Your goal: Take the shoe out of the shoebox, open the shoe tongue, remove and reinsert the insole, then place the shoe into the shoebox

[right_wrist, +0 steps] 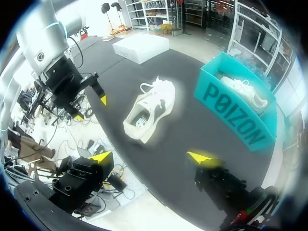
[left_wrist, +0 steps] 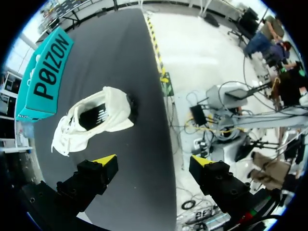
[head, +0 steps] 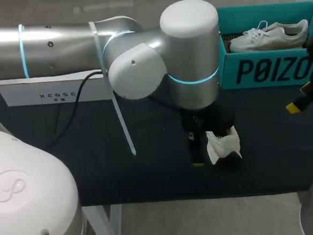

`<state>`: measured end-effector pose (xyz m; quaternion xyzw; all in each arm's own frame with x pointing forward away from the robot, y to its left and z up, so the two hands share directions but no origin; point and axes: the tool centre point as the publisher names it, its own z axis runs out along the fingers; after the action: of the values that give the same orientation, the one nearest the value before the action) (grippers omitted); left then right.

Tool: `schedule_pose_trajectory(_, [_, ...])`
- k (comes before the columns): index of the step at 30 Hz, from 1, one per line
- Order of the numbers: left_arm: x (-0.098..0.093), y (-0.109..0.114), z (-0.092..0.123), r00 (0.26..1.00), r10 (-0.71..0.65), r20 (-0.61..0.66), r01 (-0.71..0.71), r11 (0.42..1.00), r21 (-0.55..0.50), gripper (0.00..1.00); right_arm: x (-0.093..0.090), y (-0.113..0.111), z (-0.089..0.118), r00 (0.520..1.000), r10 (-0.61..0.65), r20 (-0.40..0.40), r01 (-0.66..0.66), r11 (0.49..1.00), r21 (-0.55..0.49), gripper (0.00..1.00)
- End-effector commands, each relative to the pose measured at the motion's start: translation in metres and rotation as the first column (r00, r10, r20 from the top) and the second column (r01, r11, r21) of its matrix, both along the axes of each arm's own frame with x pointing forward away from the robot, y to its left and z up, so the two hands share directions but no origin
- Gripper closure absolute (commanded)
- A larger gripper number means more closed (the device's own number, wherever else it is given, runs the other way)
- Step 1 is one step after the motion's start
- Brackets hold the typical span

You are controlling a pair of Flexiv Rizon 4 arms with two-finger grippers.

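Observation:
A white shoe (head: 223,145) lies on the dark mat near the table's front edge, its opening facing up (right_wrist: 147,110). My left gripper (head: 197,149) hangs right beside it, open and holding nothing. In the left wrist view the shoe (left_wrist: 96,120) lies ahead of the left gripper (left_wrist: 153,161), off to one finger's side. The teal shoebox (head: 266,69) stands at the back right with a second white shoe (head: 269,36) inside. At the right edge, my right gripper (head: 304,99) stands in front of the box. It (right_wrist: 150,157) is open and empty, well back from the shoe.
A flat white box (head: 36,91) lies at the back left under my left arm, and also shows in the right wrist view (right_wrist: 139,47). The mat's front edge (head: 205,196) runs close in front of the shoe.

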<state>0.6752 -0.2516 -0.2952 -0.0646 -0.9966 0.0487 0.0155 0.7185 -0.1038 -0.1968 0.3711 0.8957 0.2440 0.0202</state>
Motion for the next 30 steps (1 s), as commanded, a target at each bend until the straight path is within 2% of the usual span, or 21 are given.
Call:
schedule_pose_trajectory(1, [-0.003,0.001,0.0,0.99,0.137,0.019,-0.137,0.991,0.001,0.0,-0.001,0.0,-0.001,1.0,-0.002,0.002,0.002,1.0,-0.001,0.0])
schedule_pose_trajectory(10, [-0.003,0.0,0.0,0.99,0.142,0.026,-0.141,0.99,-0.012,0.0,-0.001,0.0,-0.001,1.0,-0.002,0.002,0.002,1.0,-0.001,0.0])
schedule_pose_trajectory(11, [0.0,-0.002,-0.001,0.977,0.207,0.047,-0.208,0.978,0.007,0.0,-0.001,0.0,-0.001,1.0,-0.002,0.002,0.002,1.0,-0.001,0.0])
schedule_pose_trajectory(16, [0.009,-0.009,-0.005,0.943,0.332,-0.003,-0.332,0.943,-0.016,0.0,-0.001,0.0,-0.001,1.0,-0.002,0.002,0.002,1.0,-0.001,0.0])
schedule_pose_trajectory(18, [0.014,-0.012,-0.009,0.912,0.411,0.003,-0.411,0.912,-0.007,0.0,-0.001,0.0,-0.001,1.0,-0.002,0.002,0.002,1.0,-0.001,0.0])
schedule_pose_trajectory(23, [0.02,-0.03,-0.018,0.885,0.466,0.02,-0.466,0.884,0.037,0.0,-0.001,0.0,-0.001,1.0,-0.002,0.002,0.002,1.0,-0.001,0.0])
schedule_pose_trajectory(30, [0.03,-0.065,-0.026,0.896,0.445,-0.01,-0.444,0.895,0.047,0.0,-0.001,0.0,-0.001,1.0,-0.002,0.002,0.002,1.0,-0.001,0.0])
